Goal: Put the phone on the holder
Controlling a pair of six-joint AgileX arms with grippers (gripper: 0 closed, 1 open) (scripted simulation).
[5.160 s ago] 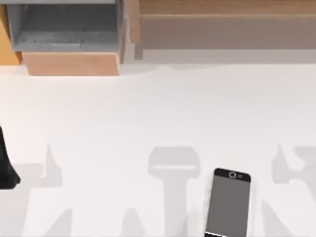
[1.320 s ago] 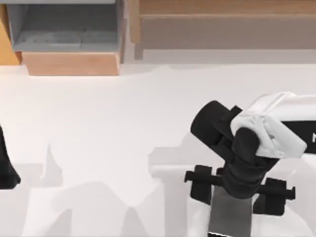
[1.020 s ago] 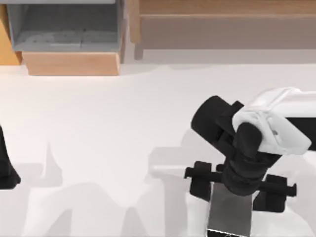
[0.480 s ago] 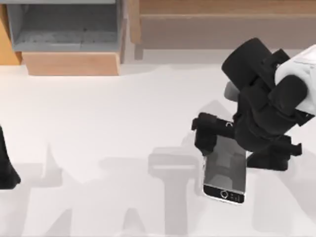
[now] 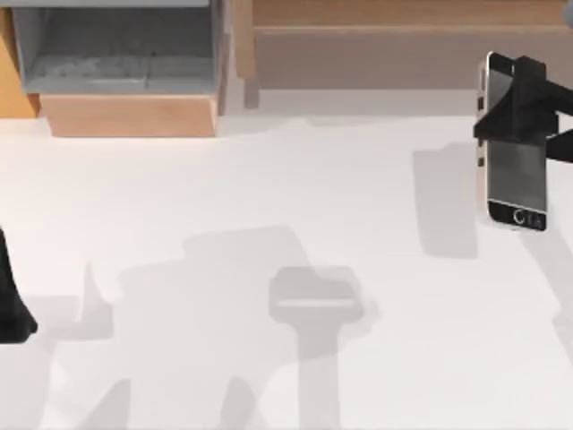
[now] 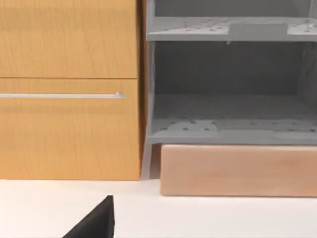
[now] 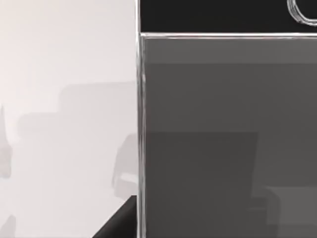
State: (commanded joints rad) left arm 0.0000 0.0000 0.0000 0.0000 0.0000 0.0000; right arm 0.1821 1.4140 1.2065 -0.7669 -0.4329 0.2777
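The phone [image 5: 517, 175], grey screen in a black bezel, hangs above the white table at the far right of the top view, its ring mark toward the front. My right gripper [image 5: 519, 121] is shut on it, a black bar crossing its upper part. The phone's shadow [image 5: 448, 202] falls on the table to its left. In the right wrist view the phone's screen [image 7: 223, 124] is very close, with a dark fingertip [image 7: 119, 220] beside its edge. My left arm [image 5: 9, 300] sits parked at the left edge. The holder is out of view.
A grey open cabinet [image 5: 116, 54] on a wooden base [image 5: 130, 115] stands at the back left, also seen as grey shelves [image 6: 228, 99] beside a wooden drawer front [image 6: 64, 94]. A long wooden shelf [image 5: 403, 45] runs along the back. A pale T-shaped shadow [image 5: 313, 305] lies mid-table.
My right gripper closed on the phone at the front of the table, lifted it and carried it back and to the right. The left arm stayed still.
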